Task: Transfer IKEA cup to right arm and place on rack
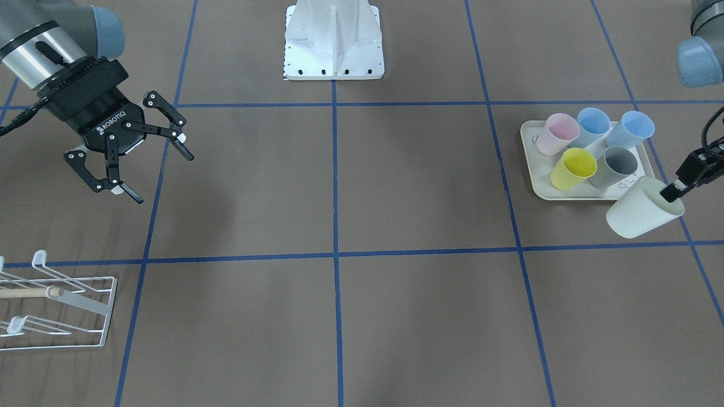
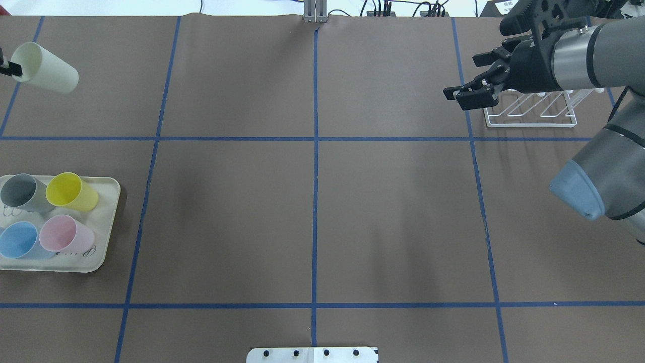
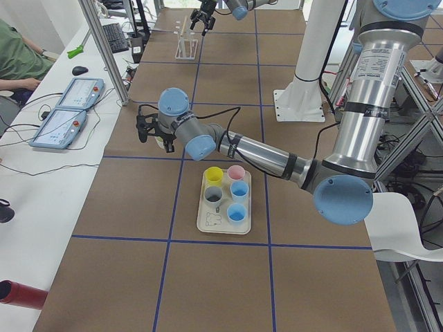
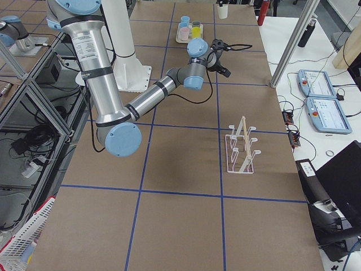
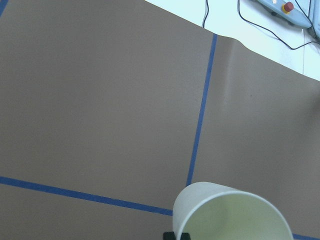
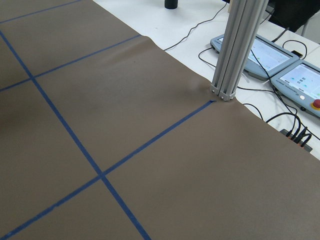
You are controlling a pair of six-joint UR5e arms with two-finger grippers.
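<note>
My left gripper [image 1: 671, 193] is clamped on the rim of the smooth, tapered cream cup [image 1: 639, 210], which hangs tilted just off the tray's [image 1: 531, 161] corner. My right gripper [image 1: 161, 175] hangs with its fingers spread, near the thin white wire rack [image 1: 90, 304]. Between them lies wide, flat brown paper [image 1: 424, 186].

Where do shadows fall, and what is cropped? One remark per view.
Front-facing view: a soft shadow on the table beside the open right gripper. Overhead view: faint shadow bands; the cream cup sits at the frame's left edge. Left wrist view: the cup is cropped by the bottom edge.
</note>
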